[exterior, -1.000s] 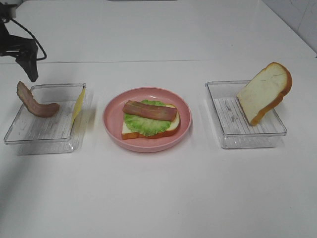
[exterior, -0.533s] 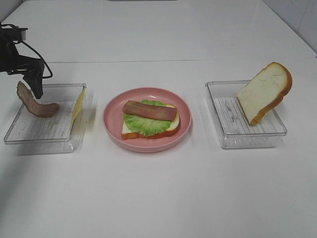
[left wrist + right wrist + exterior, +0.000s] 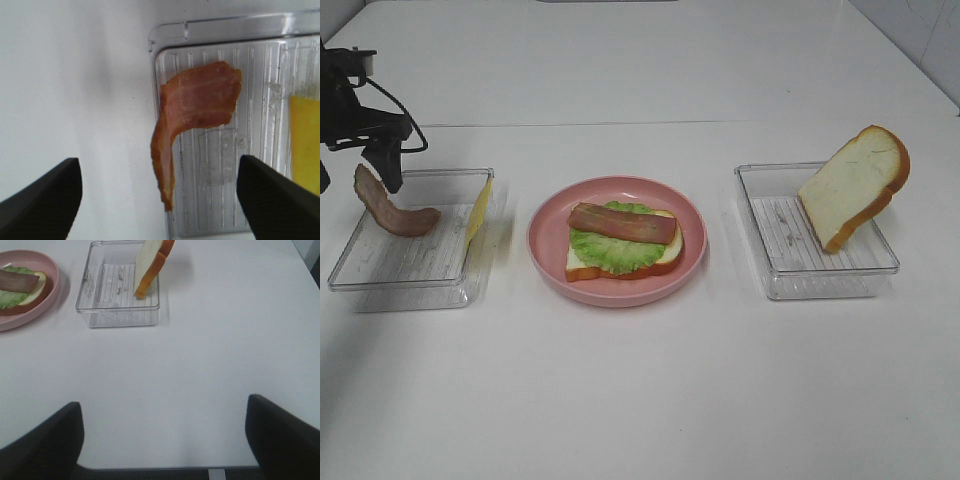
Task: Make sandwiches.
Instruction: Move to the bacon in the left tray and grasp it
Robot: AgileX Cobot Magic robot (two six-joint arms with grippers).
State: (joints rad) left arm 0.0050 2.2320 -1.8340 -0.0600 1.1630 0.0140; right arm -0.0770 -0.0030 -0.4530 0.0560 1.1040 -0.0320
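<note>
While the high camera caught the dark body (image 3: 386, 162) of my left gripper (image 3: 160, 200) at the upper left of its frame, the left wrist view showed the jaws spread wide with the loose bacon strip (image 3: 200, 102) between them, untouched, one end at the rim of the clear tray (image 3: 220, 30). The yellow cheese square (image 3: 304, 140) sat at that frame's right edge. Only the high view showed the whole half-built sandwich (image 3: 623, 240) on the pink plate (image 3: 545, 235) at centre. My right gripper (image 3: 162, 440) was wide too, holding nothing, low in its frame over the table (image 3: 200, 365). The second bread slice (image 3: 146, 262) leaned in the other tray (image 3: 100, 300) at top.
</note>
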